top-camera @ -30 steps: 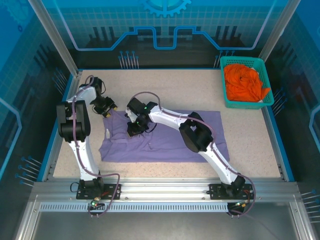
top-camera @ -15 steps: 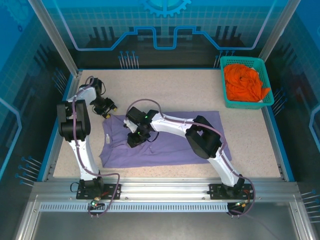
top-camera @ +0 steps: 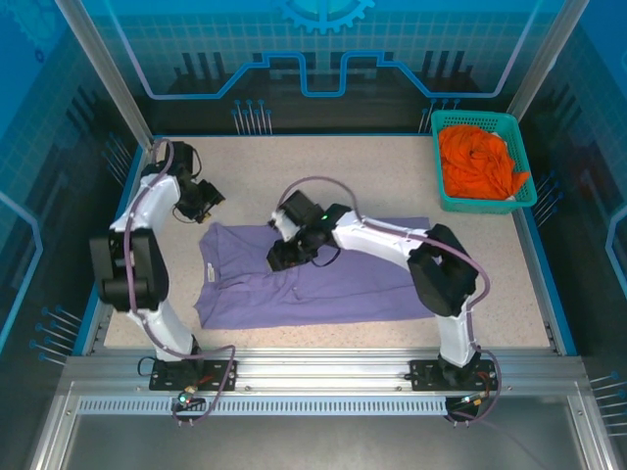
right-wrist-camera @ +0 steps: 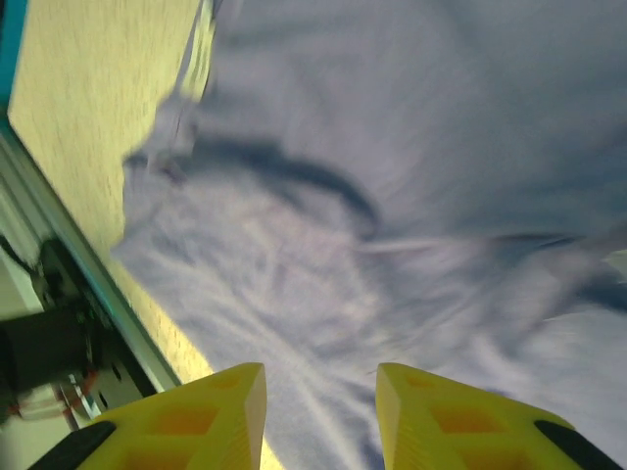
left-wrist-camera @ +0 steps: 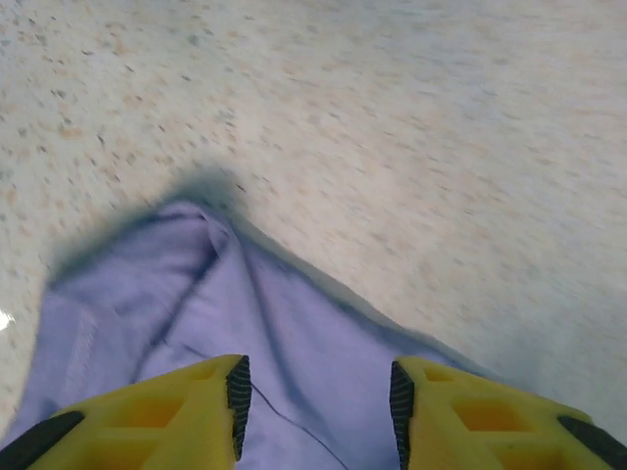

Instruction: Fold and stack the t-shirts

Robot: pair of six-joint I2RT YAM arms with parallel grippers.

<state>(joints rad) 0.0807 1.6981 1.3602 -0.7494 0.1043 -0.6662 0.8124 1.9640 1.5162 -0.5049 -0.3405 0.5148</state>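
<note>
Top external view: what does it give you that the wrists don't?

The whole layout; the lavender t-shirt [top-camera: 333,284] lies spread on the counter [top-camera: 392,176]; the orange t-shirt [top-camera: 478,159] sits bunched in the teal basket [top-camera: 480,205] at the far right corner; my left pincer [top-camera: 211,196] hangs just off the lavender shirt's far left corner, my right pincer [top-camera: 279,259] over its left half.

And the wrist views?

They settle the jaws; the left wrist shows its yellow fingers [left-wrist-camera: 147,411] apart, gripping nothing, a rumpled shirt corner beyond; the right wrist, blurred, shows fingertips [right-wrist-camera: 460,416] likewise apart above lavender cloth.
</note>
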